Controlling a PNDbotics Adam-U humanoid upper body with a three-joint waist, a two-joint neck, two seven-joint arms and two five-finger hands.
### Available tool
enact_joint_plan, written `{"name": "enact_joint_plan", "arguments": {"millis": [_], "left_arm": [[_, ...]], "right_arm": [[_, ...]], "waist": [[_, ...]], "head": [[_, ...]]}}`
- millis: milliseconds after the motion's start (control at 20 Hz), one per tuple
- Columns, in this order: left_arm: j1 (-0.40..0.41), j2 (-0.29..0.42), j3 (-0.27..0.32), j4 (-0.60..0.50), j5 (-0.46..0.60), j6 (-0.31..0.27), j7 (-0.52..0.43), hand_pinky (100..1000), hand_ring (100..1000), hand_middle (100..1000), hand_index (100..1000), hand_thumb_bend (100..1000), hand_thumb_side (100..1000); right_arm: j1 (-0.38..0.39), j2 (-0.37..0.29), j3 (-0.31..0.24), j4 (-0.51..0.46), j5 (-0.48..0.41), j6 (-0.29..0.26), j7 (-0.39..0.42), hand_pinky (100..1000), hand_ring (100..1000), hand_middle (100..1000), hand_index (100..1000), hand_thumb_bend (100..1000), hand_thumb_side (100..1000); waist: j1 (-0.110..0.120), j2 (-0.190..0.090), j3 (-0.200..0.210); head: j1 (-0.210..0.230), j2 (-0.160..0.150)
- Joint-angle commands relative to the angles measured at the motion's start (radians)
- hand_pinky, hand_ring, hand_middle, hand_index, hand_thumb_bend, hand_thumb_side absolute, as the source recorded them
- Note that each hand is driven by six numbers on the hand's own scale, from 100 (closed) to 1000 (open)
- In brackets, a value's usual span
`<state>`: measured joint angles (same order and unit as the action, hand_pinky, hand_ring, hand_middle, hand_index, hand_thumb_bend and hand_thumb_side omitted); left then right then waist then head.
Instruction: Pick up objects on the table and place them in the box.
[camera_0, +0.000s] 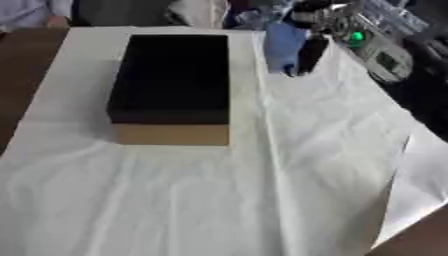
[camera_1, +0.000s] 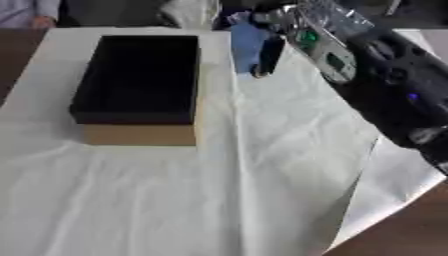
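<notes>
The box (camera_0: 171, 80) stands on the white cloth left of centre, its inside black and its near wall (camera_0: 171, 134) bare cardboard. I see nothing inside it. My right arm (camera_1: 385, 75) comes in from the upper right. My right hand (camera_0: 308, 54) is just past the box's far right corner, dark fingers pointing down. A soft blue object (camera_0: 282, 46) hangs against those fingers on their left side, and they appear curled on it. Whether the blue object touches the cloth I cannot tell. My left hand shows in neither view.
A creased white cloth (camera_0: 219, 200) covers the table. Brown tabletop (camera_0: 19, 75) shows at the left edge and at the lower right corner (camera_1: 402, 235). A pale crumpled thing (camera_0: 199, 11) lies beyond the far edge.
</notes>
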<state>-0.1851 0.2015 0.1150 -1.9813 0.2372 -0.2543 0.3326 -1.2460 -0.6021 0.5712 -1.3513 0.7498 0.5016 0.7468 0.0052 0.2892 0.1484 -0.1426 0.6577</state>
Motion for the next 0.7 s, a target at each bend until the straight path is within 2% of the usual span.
{"name": "enact_joint_plan", "arguments": {"millis": [50, 350, 700], "left_arm": [[-0.007, 0.016, 0.000, -0.019, 0.002, -0.003, -0.004, 960, 662, 644, 835, 100, 489], [-0.006, 0.012, -0.004, -0.019, 0.006, -0.002, -0.007, 960, 662, 644, 836, 100, 489], [-0.009, 0.008, -0.008, -0.019, 0.011, 0.000, -0.012, 960, 661, 644, 836, 100, 490]], "right_arm": [[-0.058, 0.060, -0.015, -0.027, 0.039, 0.198, 0.160, 797, 776, 587, 649, 100, 100], [-0.101, 0.192, -0.023, 0.019, 0.090, 0.218, 0.160, 785, 761, 587, 653, 100, 100], [-0.110, 0.275, -0.020, 0.085, 0.125, 0.215, 0.160, 783, 762, 591, 657, 100, 100]], "waist": [[0.005, -0.020, 0.001], [0.009, -0.023, 0.011], [0.010, -0.020, 0.021]], "head": [[-0.007, -0.006], [-0.022, -0.006], [-0.033, -0.007]]}}
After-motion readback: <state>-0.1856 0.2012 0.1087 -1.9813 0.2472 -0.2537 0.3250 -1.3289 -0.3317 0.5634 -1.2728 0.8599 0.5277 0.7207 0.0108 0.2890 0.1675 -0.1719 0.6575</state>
